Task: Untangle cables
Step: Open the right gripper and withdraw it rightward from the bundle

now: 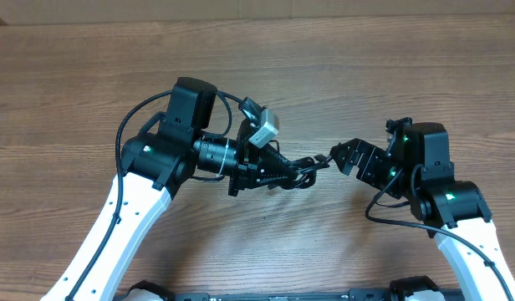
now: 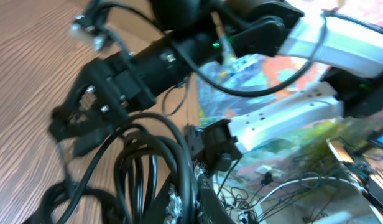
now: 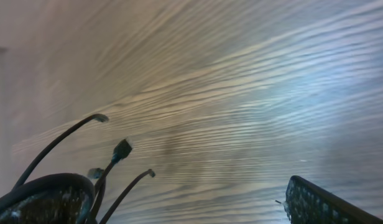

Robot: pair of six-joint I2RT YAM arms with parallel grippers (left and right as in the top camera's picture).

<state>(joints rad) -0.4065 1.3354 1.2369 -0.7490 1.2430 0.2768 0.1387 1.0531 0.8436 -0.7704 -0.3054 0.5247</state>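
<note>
The cables (image 1: 298, 170) are a bundle of thin black cords held in the air between my two arms. My left gripper (image 1: 270, 173) is shut on the bundle. In the left wrist view the black loops (image 2: 145, 158) hang in front of its fingers (image 2: 191, 200), with one cord pinched between the worn pads. My right gripper (image 1: 341, 157) is open at the right end of the bundle. In the right wrist view its fingers (image 3: 179, 202) are wide apart, and four cord ends (image 3: 121, 149) stick up beside the left finger. The right gripper also shows in the left wrist view (image 2: 76, 121).
The wooden table (image 1: 366, 75) lies under both arms. A silver camera block (image 1: 262, 128) and thick arm wires (image 1: 128, 125) sit on the left arm. Beyond the table edge, the left wrist view shows floor clutter with loose wires (image 2: 285, 186).
</note>
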